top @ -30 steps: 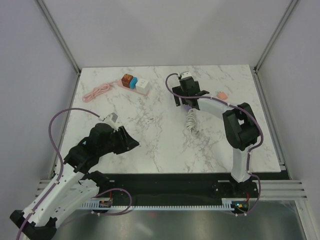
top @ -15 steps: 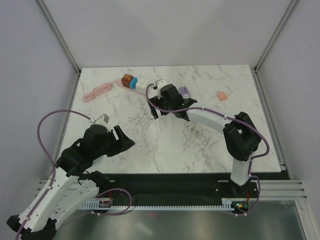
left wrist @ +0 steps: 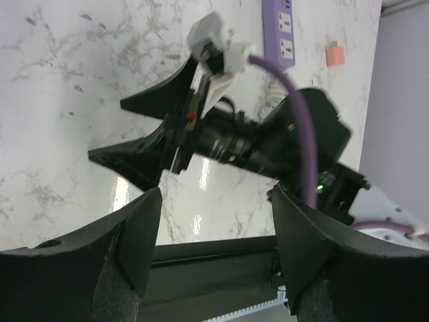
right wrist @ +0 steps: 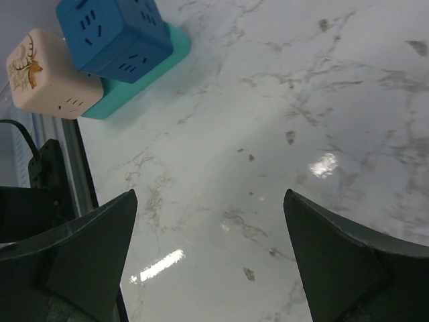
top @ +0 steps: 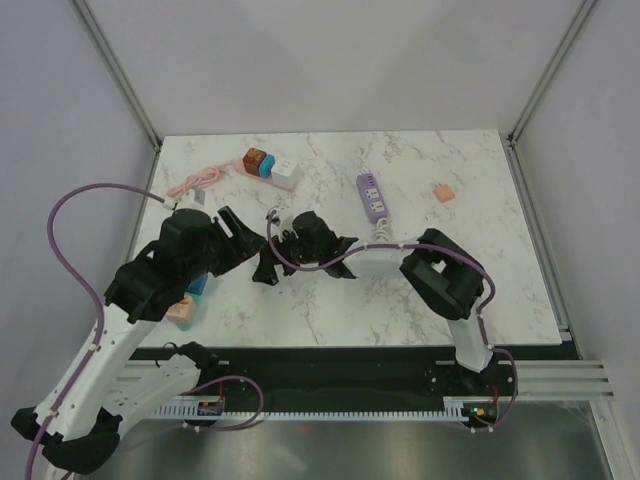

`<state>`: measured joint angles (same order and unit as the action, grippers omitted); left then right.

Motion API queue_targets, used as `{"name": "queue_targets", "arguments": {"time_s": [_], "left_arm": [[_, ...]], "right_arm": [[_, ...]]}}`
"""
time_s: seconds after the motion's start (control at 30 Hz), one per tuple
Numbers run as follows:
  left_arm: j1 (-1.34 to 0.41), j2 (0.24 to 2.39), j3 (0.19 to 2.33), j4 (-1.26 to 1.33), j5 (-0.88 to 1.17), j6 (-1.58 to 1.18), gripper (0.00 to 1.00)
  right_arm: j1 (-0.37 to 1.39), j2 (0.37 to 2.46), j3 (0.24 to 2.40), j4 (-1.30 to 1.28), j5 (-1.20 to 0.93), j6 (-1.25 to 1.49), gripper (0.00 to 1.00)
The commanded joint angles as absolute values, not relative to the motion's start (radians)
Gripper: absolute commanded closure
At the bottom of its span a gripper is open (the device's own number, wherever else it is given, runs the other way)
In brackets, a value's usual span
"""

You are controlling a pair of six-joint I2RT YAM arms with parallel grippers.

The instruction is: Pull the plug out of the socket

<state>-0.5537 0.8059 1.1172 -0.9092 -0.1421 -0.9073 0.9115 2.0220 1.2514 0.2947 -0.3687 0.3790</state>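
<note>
White marble table (top: 330,310), plain grey walls all round. Near its front left edge a blue cube plug (right wrist: 114,33) sits on a teal socket base (right wrist: 153,66), beside a cream cube (right wrist: 50,77). The left gripper (left wrist: 214,194) and right gripper (right wrist: 209,201) both gape wide, holding nothing.

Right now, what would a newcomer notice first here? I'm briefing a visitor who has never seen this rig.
Most striking is the right gripper reaching across mid-table, jaws open, close to the left gripper. Behind them a purple power strip lies at the far centre. A blue cube and a peach cube sit on a teal base at the near left edge.
</note>
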Motion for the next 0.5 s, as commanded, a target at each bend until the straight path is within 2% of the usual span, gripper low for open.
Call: {"name": "queue_targets", "arguments": {"time_s": [0.0,0.07,0.1,0.23,0.4,0.47], "left_arm": [[-0.502,0.868,1.256,-0.952,-0.255,-0.818,0.26],[-0.451,0.919,1.311,-0.959,-0.203,-0.779,0.26],[-0.377,0.948,1.318,-0.950,-0.107,-0.770,0.26],[-0.129,0.943,1.237,-0.899,0.125,-0.715,0.28],[-0.046,0.980,1.218,-0.882,0.206,-0.678,0.27],[-0.031,1.026,1.249,-0.884,0.210,-0.641,0.26]], "right_arm": [[0.943,2.092,1.321,0.546,-0.482,0.482,0.02],[0.962,2.135,1.350,0.622,-0.473,0.518,0.02],[0.968,2.152,1.362,0.647,-0.477,0.559,0.02],[1.002,2.255,1.449,0.724,-0.528,0.621,0.02],[1.025,2.359,1.584,0.720,-0.557,0.640,0.02],[1.037,2.439,1.739,0.631,-0.563,0.612,0.02]]}}
